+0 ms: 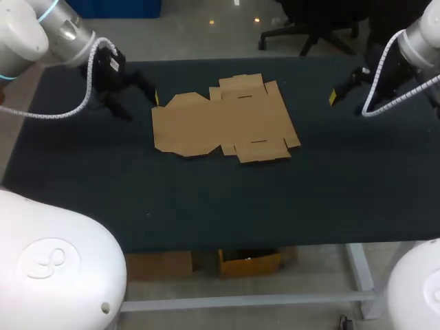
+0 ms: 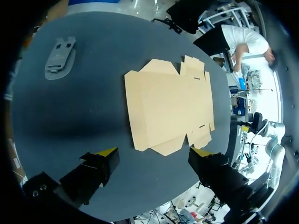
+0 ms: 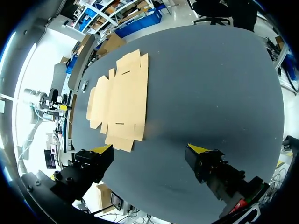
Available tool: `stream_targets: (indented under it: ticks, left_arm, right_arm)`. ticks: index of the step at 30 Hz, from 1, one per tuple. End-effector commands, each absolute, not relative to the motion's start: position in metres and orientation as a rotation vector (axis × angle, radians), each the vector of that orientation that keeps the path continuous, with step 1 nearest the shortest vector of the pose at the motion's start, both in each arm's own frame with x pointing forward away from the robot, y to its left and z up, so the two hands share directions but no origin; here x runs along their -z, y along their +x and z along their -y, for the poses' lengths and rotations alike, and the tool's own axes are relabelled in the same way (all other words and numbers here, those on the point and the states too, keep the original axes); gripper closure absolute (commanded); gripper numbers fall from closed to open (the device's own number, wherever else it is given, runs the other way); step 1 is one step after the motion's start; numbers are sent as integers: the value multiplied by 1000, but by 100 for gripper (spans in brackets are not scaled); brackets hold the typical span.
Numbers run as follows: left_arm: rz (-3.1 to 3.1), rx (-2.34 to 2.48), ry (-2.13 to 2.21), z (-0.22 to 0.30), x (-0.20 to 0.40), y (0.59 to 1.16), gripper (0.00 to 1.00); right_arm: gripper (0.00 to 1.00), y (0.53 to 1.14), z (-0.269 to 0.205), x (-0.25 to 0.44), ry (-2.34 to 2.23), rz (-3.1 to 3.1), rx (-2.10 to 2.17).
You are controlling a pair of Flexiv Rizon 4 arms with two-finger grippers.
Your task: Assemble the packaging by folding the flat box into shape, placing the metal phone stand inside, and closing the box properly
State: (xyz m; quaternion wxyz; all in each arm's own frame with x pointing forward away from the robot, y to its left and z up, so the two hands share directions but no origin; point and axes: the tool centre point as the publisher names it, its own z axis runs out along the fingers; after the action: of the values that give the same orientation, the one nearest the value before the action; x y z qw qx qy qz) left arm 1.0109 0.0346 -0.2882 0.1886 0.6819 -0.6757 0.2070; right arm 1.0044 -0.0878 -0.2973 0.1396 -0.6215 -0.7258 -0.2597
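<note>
While flat box point(image 1: 227, 120) lies unfolded, left claw point(image 2: 154, 153) spread wide, right claw point(image 3: 150, 148) likewise

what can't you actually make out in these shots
- metal phone stand: shows in the left wrist view, too small for detail; not found in the head view, perhaps behind the left arm.
- flat box: underside hidden against the table, every view.
- right gripper: head view shows one yellow tip only, the rest lost against the dark table.
</note>
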Motion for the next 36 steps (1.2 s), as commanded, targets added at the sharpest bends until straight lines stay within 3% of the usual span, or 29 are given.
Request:
stream_targets:
  ticks: [1, 23, 24, 30, 36]
  left_arm:
    - [1872, -604, 1913, -32, 301, 1019, 0]
    - [1752, -742, 1877, -36, 353, 1033, 0]
    - [1759, -755, 1866, -35, 354, 1033, 2]
    - [1779, -781, 1856, -32, 363, 1036, 40]
    - [1779, -794, 1850, -32, 371, 1039, 43]
  right_arm:
    - [0, 1012, 81, 301, -1751, 2079, 748]
    - [0, 1014, 62, 315, -1649, 2040, 757]
    - [0, 1014, 62, 315, -1648, 2040, 755]
    - [0, 1014, 60, 314, -1638, 2042, 757]
    - [0, 1014, 59, 314, -1628, 2043, 759]
